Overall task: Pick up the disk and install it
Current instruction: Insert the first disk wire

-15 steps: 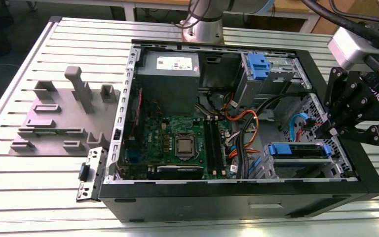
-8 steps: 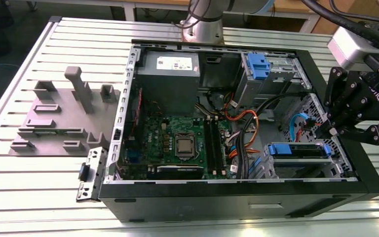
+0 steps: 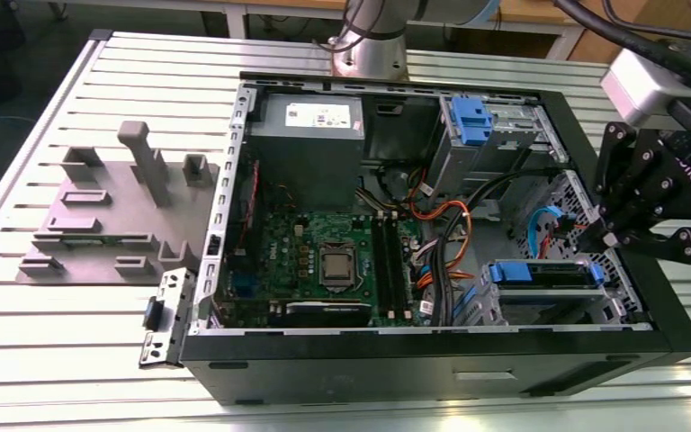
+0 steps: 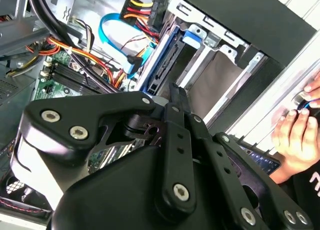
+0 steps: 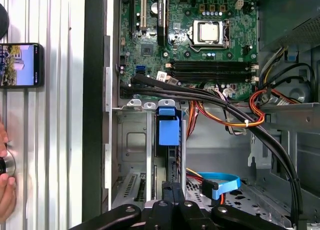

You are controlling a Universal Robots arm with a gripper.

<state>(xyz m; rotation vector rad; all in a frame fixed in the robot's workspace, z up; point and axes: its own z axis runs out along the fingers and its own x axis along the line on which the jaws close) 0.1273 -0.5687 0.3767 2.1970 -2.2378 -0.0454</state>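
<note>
The disk (image 3: 543, 274) lies in the drive cage at the near corner of the open computer case (image 3: 442, 355), on the exterior view's right. Its blue end tab faces the motherboard. The first wrist view shows that blue tab (image 5: 168, 127) (image 4: 192, 35) standing in the metal cage. My gripper (image 3: 604, 229) hangs just past the cage on the exterior view's right, above the case wall and apart from the disk. In both wrist views the gripper (image 5: 172, 187) (image 4: 175, 89) has its fingers pressed together with nothing between them.
Orange, black and blue cables (image 5: 220, 182) cross between cage and motherboard (image 3: 321, 261). A second blue caddy (image 3: 471, 121) and the grey power supply (image 3: 309, 126) sit at the case's far side. Grey fixtures (image 3: 118, 207) stand on the table. A person's hand (image 4: 295, 135) and a phone (image 5: 20, 64) lie beside the case.
</note>
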